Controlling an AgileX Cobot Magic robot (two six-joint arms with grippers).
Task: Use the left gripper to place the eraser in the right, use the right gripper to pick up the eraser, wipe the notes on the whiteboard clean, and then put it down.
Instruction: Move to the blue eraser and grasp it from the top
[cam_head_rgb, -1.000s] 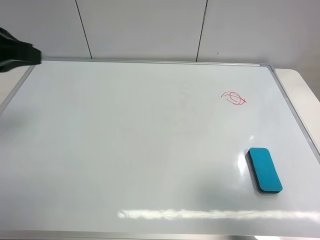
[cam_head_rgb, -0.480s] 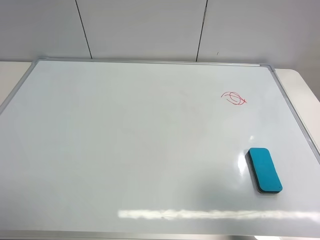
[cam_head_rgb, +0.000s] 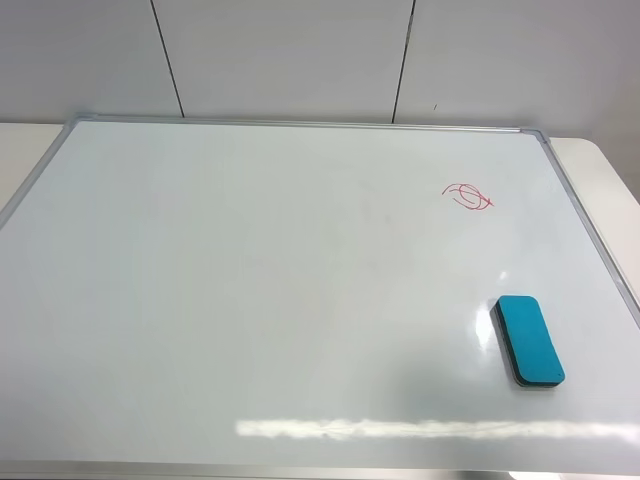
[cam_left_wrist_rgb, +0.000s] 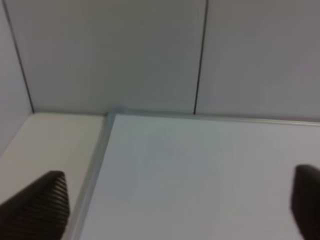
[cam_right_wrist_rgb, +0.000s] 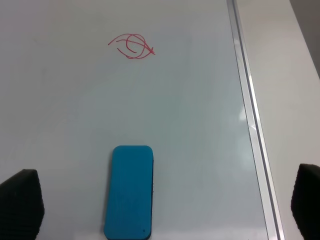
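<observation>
The teal eraser (cam_head_rgb: 529, 340) lies flat on the right side of the whiteboard (cam_head_rgb: 250, 290), near its front. The red notes (cam_head_rgb: 468, 196) are further back on the right. Neither gripper shows in the exterior high view. In the right wrist view the eraser (cam_right_wrist_rgb: 129, 191) lies between and ahead of my open right gripper (cam_right_wrist_rgb: 165, 200), whose fingertips (cam_right_wrist_rgb: 22, 200) stand wide apart above the board; the notes (cam_right_wrist_rgb: 132, 46) are beyond. In the left wrist view my left gripper (cam_left_wrist_rgb: 180, 200) is open and empty raised well short of the board's far left corner (cam_left_wrist_rgb: 112, 116).
The whiteboard's silver frame (cam_head_rgb: 590, 230) runs along the right side, with beige table (cam_head_rgb: 610, 170) beyond it. A grey panelled wall (cam_head_rgb: 300, 55) stands behind the board.
The left arm, seen at the far left edge one second ago, has withdrawn out of the exterior high view. The eraser and notes have not moved.
</observation>
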